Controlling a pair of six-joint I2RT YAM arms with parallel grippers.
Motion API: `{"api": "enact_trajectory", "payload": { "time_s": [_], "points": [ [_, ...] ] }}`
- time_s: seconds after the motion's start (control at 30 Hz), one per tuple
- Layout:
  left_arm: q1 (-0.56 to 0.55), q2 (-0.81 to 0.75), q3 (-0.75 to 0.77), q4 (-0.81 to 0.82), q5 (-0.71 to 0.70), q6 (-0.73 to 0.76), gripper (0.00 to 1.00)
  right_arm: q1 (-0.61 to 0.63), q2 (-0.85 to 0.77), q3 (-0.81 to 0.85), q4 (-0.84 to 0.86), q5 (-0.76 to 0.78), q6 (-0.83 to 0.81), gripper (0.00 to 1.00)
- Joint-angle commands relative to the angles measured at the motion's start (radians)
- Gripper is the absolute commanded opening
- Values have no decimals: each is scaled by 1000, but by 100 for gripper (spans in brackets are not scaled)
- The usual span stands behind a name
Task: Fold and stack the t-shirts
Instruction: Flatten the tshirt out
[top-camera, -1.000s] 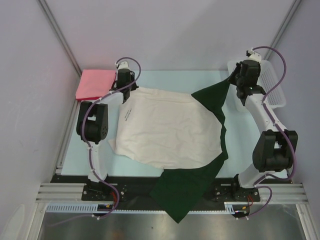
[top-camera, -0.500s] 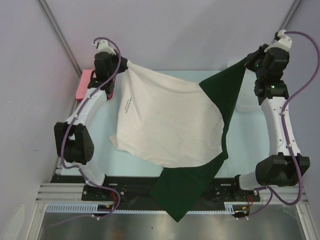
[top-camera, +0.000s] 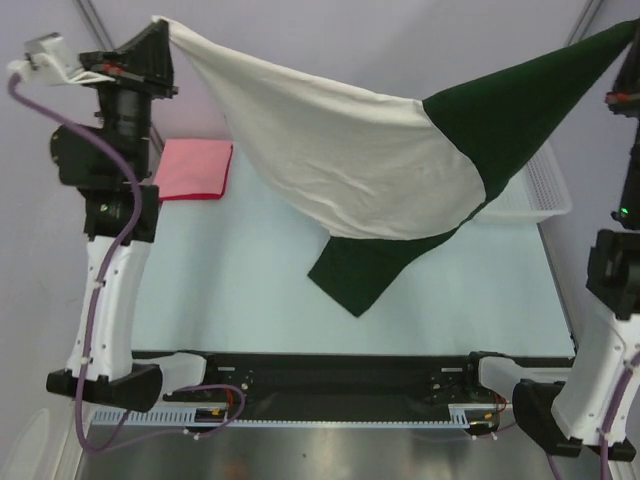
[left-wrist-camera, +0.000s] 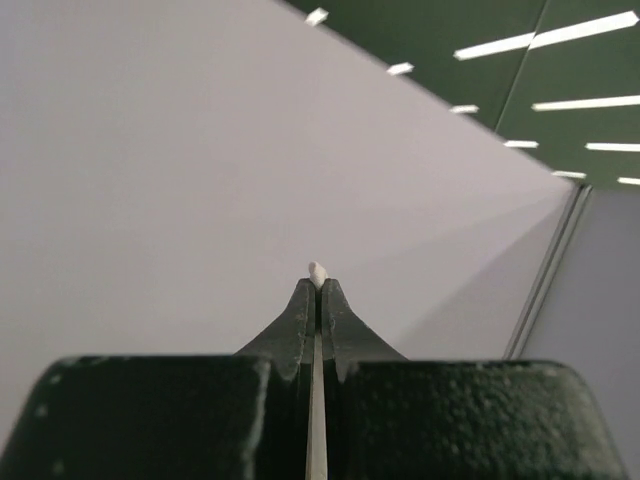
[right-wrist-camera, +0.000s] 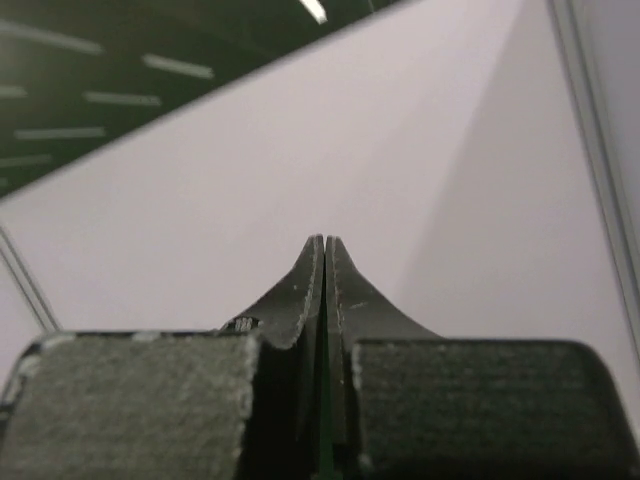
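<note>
Your left claw (top-camera: 163, 28) is clamped on a cream corner of the cream-and-green shirt (top-camera: 350, 170), high up at the far left. In its wrist view the fingers (left-wrist-camera: 300, 320) are pressed together, with a small nub of cream cloth poking out past the tips. Your right claw (right-wrist-camera: 323, 255) is closed just as tightly. In its wrist view the fingers meet with only a thin dark line between them. In the top view the dark green corner of the shirt runs up to the top right edge of the frame, where that arm stands, so that claw is gripping the green side.

The pale blue table (top-camera: 230, 290) lies below both arms.

The shirt hangs stretched between your two claws, well above the table. The cream panel sags in the middle and the dark green part rises to the right. A green flap droops from the underside toward the middle of the table. You cannot tell from here whether its tip touches the surface. No lettering or print shows on the side facing the camera.

The white mesh basket (top-camera: 540, 185) sits at the far right of the table, partly behind the hanging cloth.

The pink shirt (top-camera: 195, 168) lies folded flat at the far left of the table, beside your left arm and apart from the held shirt.
</note>
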Motion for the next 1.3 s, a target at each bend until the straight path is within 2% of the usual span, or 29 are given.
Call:
{"api": "enact_trajectory", "payload": {
  "time_s": [0.0,0.13,0.3,0.47,0.63,0.73,0.83,0.87,0.9,1.1,1.13,1.2,1.27],
  "points": [
    [3,-74,137,10,-56,52,0,-6,-7,180,-6,-2,11,0],
    [3,-115,247,19,-81,63,0,-6,10,354,-25,-22,15,0],
    [3,-172,342,33,-75,58,0,19,-2,417,35,-25,42,0],
    [-1,-227,333,57,-70,60,0,66,-17,424,86,-24,39,0],
    [-4,-218,315,45,-119,66,0,126,-8,414,90,21,5,0],
    [-4,-195,242,33,-134,72,0,157,17,383,87,35,-16,0],
    [-3,-192,146,30,-147,77,1,171,6,259,78,48,-45,0],
    [-4,-195,66,31,-168,89,0,171,-3,215,86,55,-45,0],
    [-3,-201,21,42,-177,92,0,171,-28,110,92,55,-50,0],
    [2,-163,-334,147,-208,123,0,169,-105,-265,144,113,-84,0],
    [0,-134,-434,168,-211,115,0,169,-117,-363,155,128,-93,0],
    [6,-83,-532,262,-202,84,0,168,-118,-448,173,160,-125,0],
    [8,41,-638,319,-202,66,0,168,-102,-584,187,205,-146,0]
  ]
}}
